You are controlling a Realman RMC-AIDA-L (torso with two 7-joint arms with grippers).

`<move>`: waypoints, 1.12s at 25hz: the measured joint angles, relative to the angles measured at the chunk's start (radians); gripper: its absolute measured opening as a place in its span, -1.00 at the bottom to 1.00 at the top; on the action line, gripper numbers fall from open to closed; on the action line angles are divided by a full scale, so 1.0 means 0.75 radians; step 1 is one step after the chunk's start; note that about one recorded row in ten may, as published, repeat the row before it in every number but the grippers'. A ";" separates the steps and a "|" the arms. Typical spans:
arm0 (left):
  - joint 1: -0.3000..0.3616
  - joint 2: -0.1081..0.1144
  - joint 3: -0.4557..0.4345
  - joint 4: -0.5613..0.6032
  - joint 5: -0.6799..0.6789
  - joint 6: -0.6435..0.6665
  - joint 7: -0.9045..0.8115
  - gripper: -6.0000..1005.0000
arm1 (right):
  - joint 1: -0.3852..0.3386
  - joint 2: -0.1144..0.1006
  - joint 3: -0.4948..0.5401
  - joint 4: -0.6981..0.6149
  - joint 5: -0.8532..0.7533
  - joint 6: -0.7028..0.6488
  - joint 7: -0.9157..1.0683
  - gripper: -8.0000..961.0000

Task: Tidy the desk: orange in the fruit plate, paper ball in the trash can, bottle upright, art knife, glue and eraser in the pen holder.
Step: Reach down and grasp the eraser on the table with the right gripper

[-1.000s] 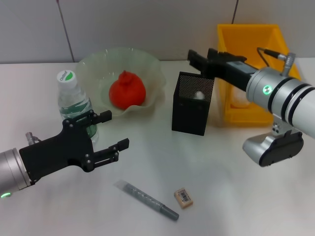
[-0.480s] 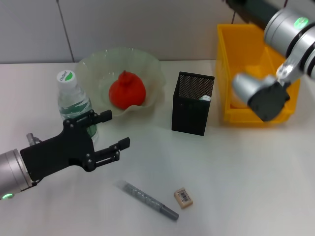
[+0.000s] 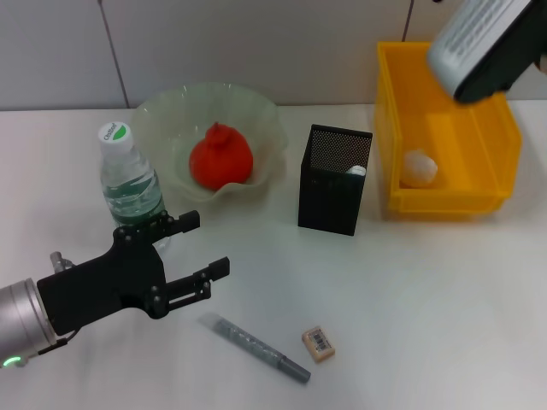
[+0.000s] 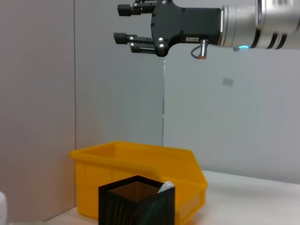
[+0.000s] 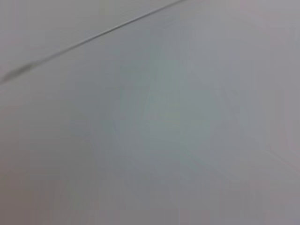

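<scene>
The orange (image 3: 220, 156) lies in the glass fruit plate (image 3: 162, 120). A capped water bottle (image 3: 128, 179) stands upright beside it. In the yellow trash can (image 3: 496, 162) rests the white paper ball (image 3: 420, 168). The black mesh pen holder (image 3: 335, 184) holds the white glue (image 3: 356, 171). The grey art knife (image 3: 254, 346) and tan eraser (image 3: 318, 343) lie on the table near the front. My left gripper (image 3: 207, 245) hovers open just behind the knife, in front of the bottle. My right gripper (image 4: 123, 22) is raised high in the air, open and holding nothing.
The right arm's forearm (image 3: 483, 43) crosses the top right corner above the trash can. The pen holder (image 4: 136, 204) and trash can (image 4: 140, 173) also show low in the left wrist view. The right wrist view shows only grey wall.
The right arm has swung up and away from above the pen holder to the top right. The left gripper has dropped slightly forward toward the knife.
</scene>
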 joint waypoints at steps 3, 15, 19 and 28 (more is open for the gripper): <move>0.010 0.001 -0.006 -0.001 -0.005 0.049 -0.014 0.54 | 0.003 -0.002 0.009 0.001 0.040 -0.014 0.361 0.16; 0.015 0.009 0.000 0.017 0.001 0.111 -0.134 0.54 | 0.067 -0.026 0.438 0.349 0.513 -1.253 1.129 0.19; 0.015 0.009 0.000 0.017 0.001 0.120 -0.146 0.54 | 0.206 -0.116 0.622 0.631 0.361 -1.681 1.332 0.22; 0.025 0.019 0.000 0.017 0.069 0.145 -0.176 0.54 | 0.431 -0.203 0.663 0.801 -0.197 -1.970 1.461 0.42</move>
